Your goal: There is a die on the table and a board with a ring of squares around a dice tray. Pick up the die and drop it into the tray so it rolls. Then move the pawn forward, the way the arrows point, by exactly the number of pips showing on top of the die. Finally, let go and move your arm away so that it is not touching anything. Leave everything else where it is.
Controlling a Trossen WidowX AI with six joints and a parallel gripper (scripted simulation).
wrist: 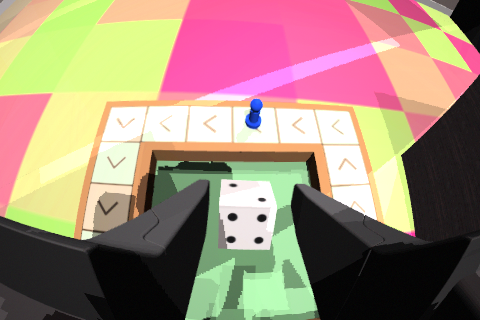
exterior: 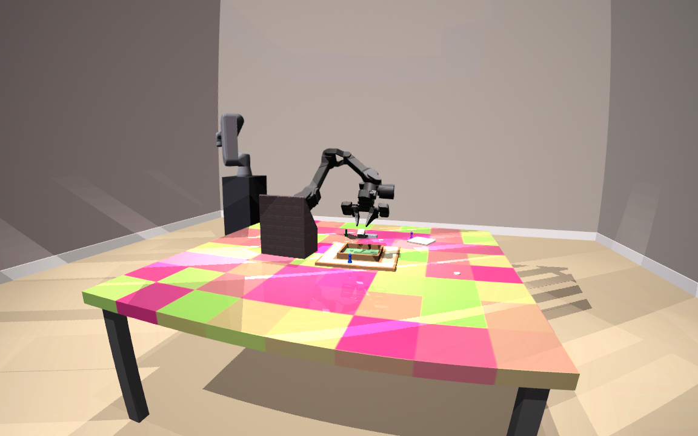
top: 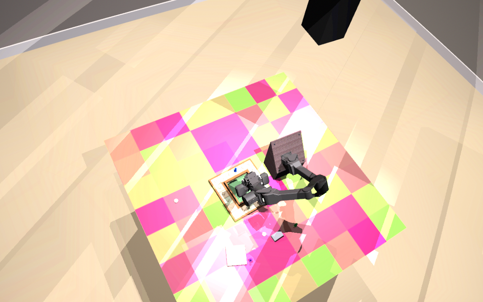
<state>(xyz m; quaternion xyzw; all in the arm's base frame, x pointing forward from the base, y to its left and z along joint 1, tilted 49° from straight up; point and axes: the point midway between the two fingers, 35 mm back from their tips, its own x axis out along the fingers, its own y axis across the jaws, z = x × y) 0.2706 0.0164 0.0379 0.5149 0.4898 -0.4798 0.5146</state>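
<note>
The white die (wrist: pixel 247 215) (exterior: pixel 361 232) is loose in the air above the green-floored tray (wrist: pixel 235 147) (exterior: pixel 357 257). It shows two pips on its upper face and four on the face towards the wrist camera. My gripper (wrist: pixel 251 192) (exterior: pixel 362 224) is open above the tray, with a gap on each side of the die and the fingertips above it in the exterior view. The blue pawn (top: pixel 235 170) (exterior: pixel 349 258) (wrist: pixel 255 115) stands on the board (top: pixel 217 183) (exterior: pixel 335 264) (wrist: pixel 197 133), third square from the right end of the far row in the wrist view. Arrows there point left. The arm hides the die in the top view.
A dark wooden block (top: pixel 288 144) (exterior: pixel 286 224) bears the arm beside the board. A grey box (top: pixel 277 236), green pawn (top: pixel 295 225), purple pawn (top: pixel 250 259) (exterior: pixel 411 234), white slab (top: pixel 235 255) (exterior: pixel 421 241) and two white discs, one (top: pixel 175 200) (exterior: pixel 457 273) apart from the rest, lie around.
</note>
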